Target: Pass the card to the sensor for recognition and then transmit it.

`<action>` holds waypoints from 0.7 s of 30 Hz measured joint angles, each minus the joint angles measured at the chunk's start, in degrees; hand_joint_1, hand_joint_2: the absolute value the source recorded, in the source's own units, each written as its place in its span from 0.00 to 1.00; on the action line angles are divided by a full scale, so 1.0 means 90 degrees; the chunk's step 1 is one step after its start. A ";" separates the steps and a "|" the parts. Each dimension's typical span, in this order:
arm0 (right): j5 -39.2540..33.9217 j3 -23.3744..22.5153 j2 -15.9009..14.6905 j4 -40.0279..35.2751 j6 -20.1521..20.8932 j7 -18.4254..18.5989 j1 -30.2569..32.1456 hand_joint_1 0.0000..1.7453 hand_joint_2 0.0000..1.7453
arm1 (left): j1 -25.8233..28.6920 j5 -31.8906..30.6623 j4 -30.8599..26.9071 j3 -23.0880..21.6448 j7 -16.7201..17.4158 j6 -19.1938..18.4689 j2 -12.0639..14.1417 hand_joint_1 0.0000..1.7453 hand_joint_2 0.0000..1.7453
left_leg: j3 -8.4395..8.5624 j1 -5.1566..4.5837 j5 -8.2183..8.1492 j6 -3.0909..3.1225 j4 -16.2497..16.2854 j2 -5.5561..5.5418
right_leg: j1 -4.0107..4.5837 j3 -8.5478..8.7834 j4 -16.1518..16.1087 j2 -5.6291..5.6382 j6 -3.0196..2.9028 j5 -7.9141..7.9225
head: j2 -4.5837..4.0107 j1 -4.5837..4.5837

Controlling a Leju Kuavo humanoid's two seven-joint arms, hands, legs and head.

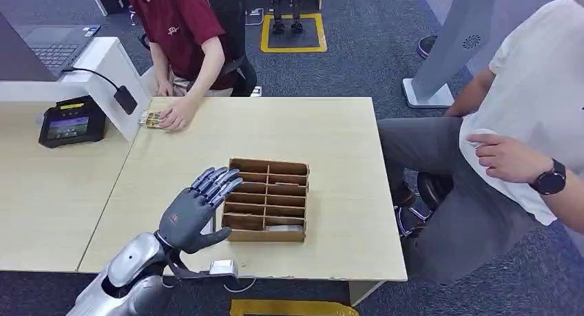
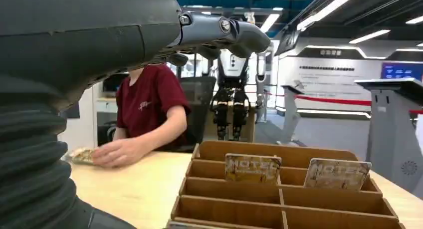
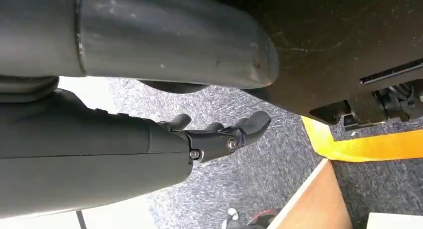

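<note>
My left hand [image 1: 196, 209] hovers with its fingers stretched out and nothing in it, just left of the brown cardboard divider box [image 1: 268, 199] on the pale table [image 1: 344, 144]. In the left wrist view the fingers [image 2: 224, 32] reach out above the box [image 2: 279, 199], where two "HOTEL" cards [image 2: 252, 168] [image 2: 338, 174] stand upright in a far row. The black sensor terminal [image 1: 71, 121] sits on the neighbouring desk at the far left. My right hand [image 3: 219, 134] hangs over grey carpet, fingers loose, holding nothing.
A person in a red shirt [image 1: 182, 27] at the far side rests a hand on a stack of cards [image 1: 150, 119]. A person in white [image 1: 530, 123] sits at the right. A white divider [image 1: 113, 82] with a laptop stands at the left. The small white camera on my left wrist is over the table's front edge.
</note>
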 joint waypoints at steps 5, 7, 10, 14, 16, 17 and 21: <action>0.0010 0.0000 0.0000 0.0000 -0.0014 0.0002 0.0003 0.00 0.00 | -0.0040 -0.0056 0.0323 -0.0010 0.0136 0.0078 -0.0218 0.00 1.00 | -0.0001 0.0000 0.0000 0.0000 0.0000 0.0000 | 0.0000 0.0000 0.0000 -0.0001 0.0000 0.0000 | 0.0000 0.0000; 0.0010 0.0000 0.0000 0.0000 -0.0014 0.0002 0.0003 0.00 0.00 | -0.0051 -0.0092 0.0425 -0.0010 0.0185 0.0082 -0.0267 0.00 1.00 | -0.0001 0.0000 0.0000 0.0000 0.0000 0.0000 | 0.0000 0.0000 0.0000 0.0000 0.0000 0.0000 | 0.0000 0.0002; 0.0019 0.0000 0.0000 0.0000 -0.0012 0.0000 0.0005 0.00 0.00 | -0.0058 -0.0063 0.0531 -0.0010 0.0204 0.0065 -0.0313 0.00 1.00 | -0.0001 0.0000 0.0000 0.0000 0.0000 0.0000 | 0.0000 0.0000 0.0000 0.0000 0.0000 0.0000 | 0.0000 0.0000; 0.0036 0.0000 0.0000 0.0000 -0.0005 -0.0002 0.0005 0.00 0.00 | -0.0077 0.0071 0.0619 -0.0010 0.0153 -0.0037 -0.0303 0.00 1.00 | -0.0001 0.0001 0.0000 0.0000 -0.0001 0.0000 | 0.0000 0.0000 0.0000 0.0000 0.0000 0.0000 | -0.0002 0.0000; 0.0058 0.0000 -0.0002 0.0000 0.0005 -0.0012 0.0005 0.00 0.00 | -0.0081 0.0187 0.0651 -0.0010 0.0051 -0.0146 -0.0276 0.00 1.00 | -0.0001 0.0001 0.0000 0.0000 -0.0001 0.0000 | 0.0000 0.0000 0.0000 0.0000 0.0000 0.0000 | 0.0000 0.0000; 0.0058 0.0000 -0.0002 0.0000 0.0012 -0.0022 0.0005 0.00 0.00 | -0.0081 0.0241 0.0668 -0.0010 0.0019 -0.0190 -0.0247 0.00 1.00 | -0.0001 0.0001 0.0000 0.0000 0.0000 0.0000 | 0.0000 0.0000 0.0001 0.0000 0.0000 0.0000 | 0.0000 0.0000; 0.0058 0.0000 -0.0002 0.0000 0.0027 -0.0029 0.0004 0.00 0.00 | -0.0080 0.0335 0.0731 -0.0010 -0.0075 -0.0289 -0.0143 0.00 1.00 | -0.0001 0.0001 0.0000 0.0000 -0.0001 0.0000 | 0.0001 0.0000 0.0001 -0.0001 0.0000 0.0000 | -0.0002 0.0000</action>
